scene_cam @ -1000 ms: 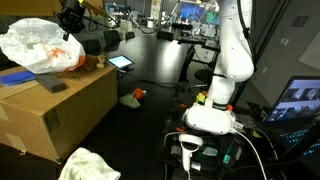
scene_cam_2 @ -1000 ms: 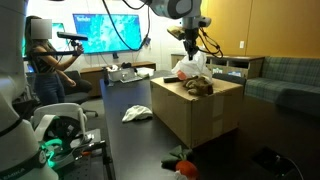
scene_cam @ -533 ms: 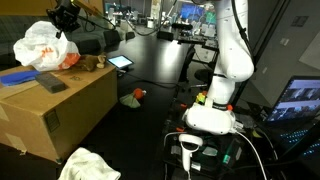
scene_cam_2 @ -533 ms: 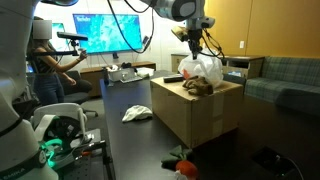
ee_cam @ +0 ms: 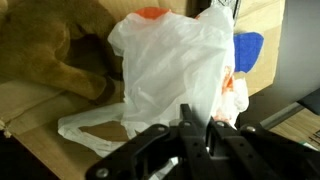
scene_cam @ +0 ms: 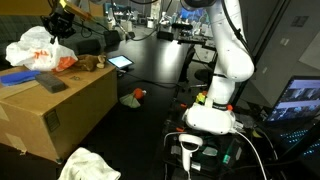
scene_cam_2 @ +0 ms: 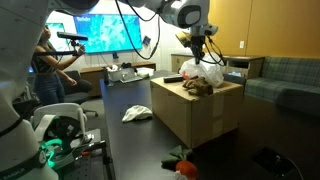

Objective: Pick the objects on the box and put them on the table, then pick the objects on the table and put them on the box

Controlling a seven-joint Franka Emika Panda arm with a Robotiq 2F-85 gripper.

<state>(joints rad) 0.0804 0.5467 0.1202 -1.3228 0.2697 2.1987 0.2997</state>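
- Bag (ee_cam: 170, 70) lies crumpled on the box (scene_cam: 70, 110), directly under the gripper (ee_cam: 198, 125). In the wrist view the jaws look nearly together, but I cannot tell whether a fold of film is pinched between them.
- If only thin film is caught, or none, a lift would likely slip. The bag could flop back or slide off the box's edge, since loose plastic gives little to hold.
- Lump (ee_cam: 45, 50) sits against the bag at its 10 o'clock in the wrist view. A dragged bag could snag it and tow it along.
- Pad (ee_cam: 250, 48) shows at the bag's 2 o'clock, partly hidden by it. A sideways pull might shift the pad too.
- Slab (scene_cam: 52, 85) lies at the bag's 5 o'clock in an exterior view, near the box's front edge. A low sweep of the arm could knock it off.
- Toy (scene_cam: 135, 96) and cloth (scene_cam: 88, 165) lie farthest off, on the table (scene_cam: 160, 72). A bag set down on either would bury it and make later picks harder.
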